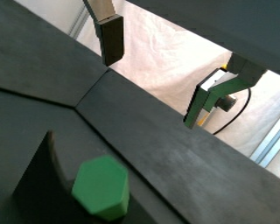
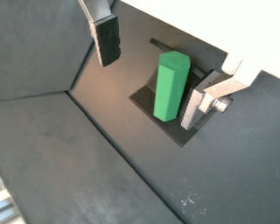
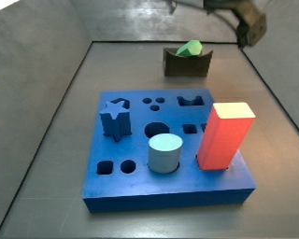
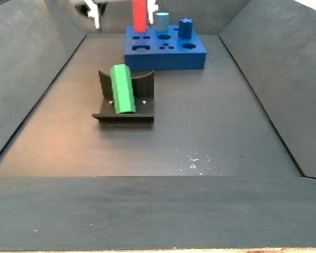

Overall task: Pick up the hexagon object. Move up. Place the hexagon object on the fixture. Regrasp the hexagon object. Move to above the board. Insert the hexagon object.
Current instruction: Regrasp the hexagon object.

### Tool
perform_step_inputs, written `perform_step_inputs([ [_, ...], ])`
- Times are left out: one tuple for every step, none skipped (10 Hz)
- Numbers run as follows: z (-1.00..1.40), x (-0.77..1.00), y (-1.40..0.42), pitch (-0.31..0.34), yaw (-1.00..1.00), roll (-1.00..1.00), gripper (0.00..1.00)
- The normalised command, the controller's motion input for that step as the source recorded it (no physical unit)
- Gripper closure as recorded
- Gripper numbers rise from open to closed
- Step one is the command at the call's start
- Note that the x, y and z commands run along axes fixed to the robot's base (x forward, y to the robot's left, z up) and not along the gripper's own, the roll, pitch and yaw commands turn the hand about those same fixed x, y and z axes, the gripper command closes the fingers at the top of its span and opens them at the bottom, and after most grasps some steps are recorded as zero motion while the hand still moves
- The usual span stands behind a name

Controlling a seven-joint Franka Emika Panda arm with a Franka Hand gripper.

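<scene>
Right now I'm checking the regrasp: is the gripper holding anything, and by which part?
Nothing is held. The gripper is open above the hexagon object, which rests on the fixture.

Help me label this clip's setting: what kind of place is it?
Probably a lab robot test cell for peg insertion: a dark walled work floor, a blue board with shaped holes, a fixture holding the green hexagon object, and the gripper open above it.
</scene>
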Motion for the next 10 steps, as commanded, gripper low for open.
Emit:
perform_step_inputs([
  [-1.00,0.08,0.05,-0.126,0.09,0.10,0.00],
  [-1.00,0.08,0.05,-0.137,0.05,0.08,0.00],
  [-1.00,0.09,0.04,-0.130,0.01,0.08,0.00],
  [-1.00,0.10,0.04,-0.117,-0.01,0.08,0.00],
  [-1.00,0.11,0.03,-0.099,-0.03,0.08,0.00],
  [-0.91,0.11,0.03,-0.073,-0.05,0.08,0.00],
  [-0.70,0.09,0.01,-0.044,-0.05,0.08,0.00],
  [-0.56,0.08,0.01,-0.031,-0.05,0.07,0.00],
  [-0.38,0.07,0.01,-0.014,-0.03,0.07,0.00],
  [-0.24,0.07,0.01,-0.007,-0.02,0.06,0.00],
])
